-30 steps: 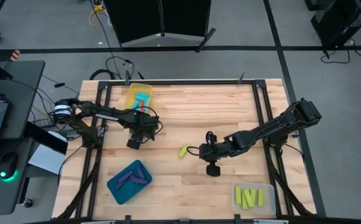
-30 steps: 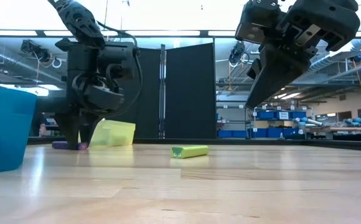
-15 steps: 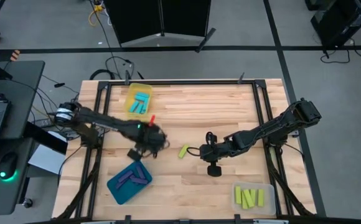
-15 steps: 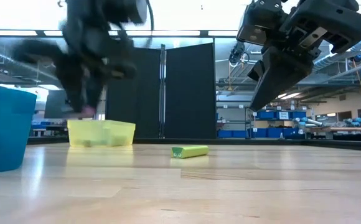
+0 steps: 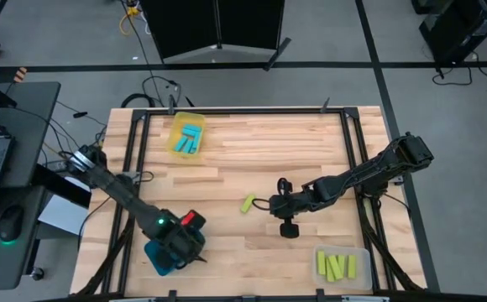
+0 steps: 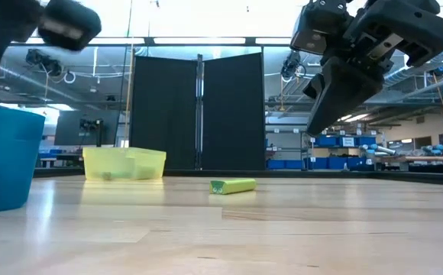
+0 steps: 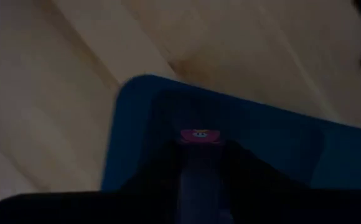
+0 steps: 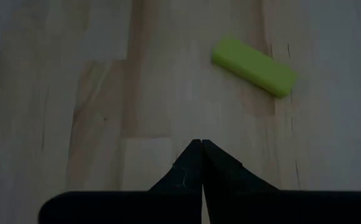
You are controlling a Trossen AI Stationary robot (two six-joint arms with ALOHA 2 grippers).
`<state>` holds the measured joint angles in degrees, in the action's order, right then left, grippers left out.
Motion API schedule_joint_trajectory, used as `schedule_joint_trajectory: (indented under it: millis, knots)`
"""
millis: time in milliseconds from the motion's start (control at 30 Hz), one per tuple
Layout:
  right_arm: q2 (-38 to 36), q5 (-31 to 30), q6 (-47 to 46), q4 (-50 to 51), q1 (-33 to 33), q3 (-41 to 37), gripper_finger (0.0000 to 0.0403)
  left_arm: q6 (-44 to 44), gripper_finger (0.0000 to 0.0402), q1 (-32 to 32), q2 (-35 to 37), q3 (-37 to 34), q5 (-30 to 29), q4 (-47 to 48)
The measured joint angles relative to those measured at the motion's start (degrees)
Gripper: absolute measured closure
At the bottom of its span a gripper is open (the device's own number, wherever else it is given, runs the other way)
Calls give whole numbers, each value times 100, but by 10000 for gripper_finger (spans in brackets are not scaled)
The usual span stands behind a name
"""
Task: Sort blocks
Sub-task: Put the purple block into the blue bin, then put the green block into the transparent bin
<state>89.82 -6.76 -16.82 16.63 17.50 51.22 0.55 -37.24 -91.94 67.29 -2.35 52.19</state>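
We are hanging our left gripper (image 5: 182, 245) over the blue tray (image 5: 161, 255) near the table's front-left corner; it is clenched on a purple block. Our right gripper (image 8: 201, 147), fingers pressed together and empty, is hovering mid-table near the one loose yellow-green block (image 8: 253, 67). Sorting seems nearly done: next, we judge, the right fingers must spread, straddle that block and carry it to the clear tray (image 5: 361, 256) at the front-right corner.

My two arms are dark, slender and jointed, the left pincer (image 5: 183, 241) carrying a small red patch and green light, the right pincer (image 8: 201, 163) ending in black pointed fingers.
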Motion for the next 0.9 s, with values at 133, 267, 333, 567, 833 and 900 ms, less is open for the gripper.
schedule_joint_trajectory:
  millis: [133,267,333,567,833,900]
  knots:
    - [0,2,9,-125,0,0,393,126,303,-87,0,-538,2,-671]
    - [2,-90,9,-209,0,0,393,385,303,-76,0,-807,-2,-821]
    - [2,-343,-59,-257,0,0,390,611,302,-76,2,-844,0,-813]
    - [7,-467,-35,-548,-190,0,351,1081,186,-106,2,-837,-319,-824]
    - [7,-137,485,-838,-600,0,304,1212,192,-196,79,-835,-466,-1010]
    - [7,-116,469,-843,-703,0,300,1211,209,-206,144,-857,-513,-1287]
